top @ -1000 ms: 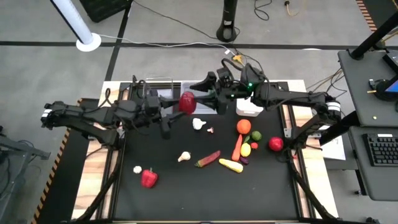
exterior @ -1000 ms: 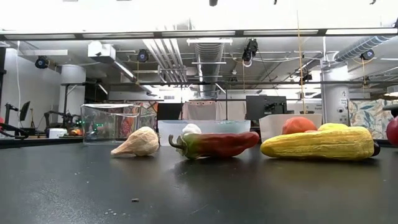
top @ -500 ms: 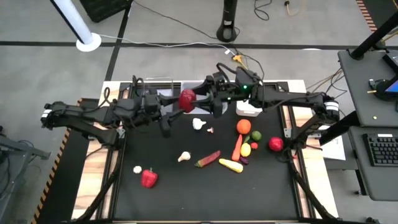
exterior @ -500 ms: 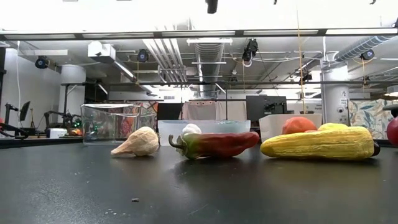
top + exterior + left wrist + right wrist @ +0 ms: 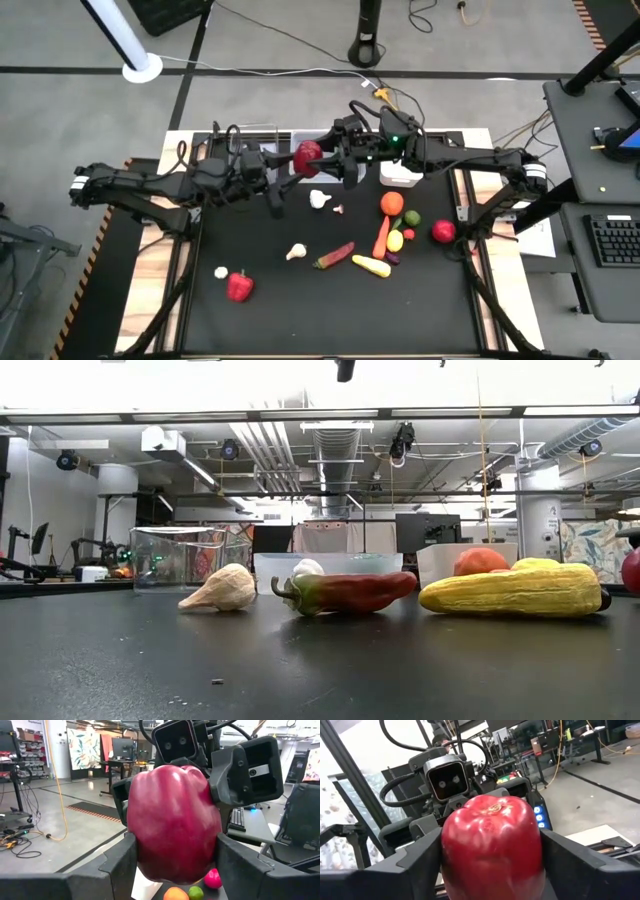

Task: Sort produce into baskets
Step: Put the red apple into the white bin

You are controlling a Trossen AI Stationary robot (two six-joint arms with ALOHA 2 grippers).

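**Both grippers pinch one red pepper above the back of the table**

The red bell pepper (image 5: pixel 308 155) serves as the landmark: it hangs in the air over the far edge of the black table (image 5: pixel 300 310), glossy, plump and lobed, deep red with a dimpled top in the right wrist view (image 5: pixel 492 847) and a darker crimson in the left wrist view (image 5: pixel 173 822).

Going left to right from it: the left gripper (image 5: pixel 283 176) reaches in from the pepper's left, its fingers (image 5: pixel 117 865) pressed against the pepper's flanks. The right gripper (image 5: pixel 322 160) comes from the pepper's right, and its fingers (image 5: pixel 420 855) also clamp the pepper on both sides. So both grippers pinch the same fruit.

Just behind the pepper sits the wide translucent bin (image 5: pixel 255 135); to its right, past the right gripper, the white bin (image 5: pixel 400 175). Nearer the front, below the pepper, lie a white garlic (image 5: pixel 319 199), a long red-green pepper (image 5: pixel 334 256) and a yellow squash (image 5: pixel 371 266). An orange tomato (image 5: pixel 391 203) and a carrot (image 5: pixel 381 238) lie right of the garlic.

Compared with a second ago, the pepper has shifted slightly to the right and toward the back, and the left arm has stretched after it; the produce on the table has not moved.
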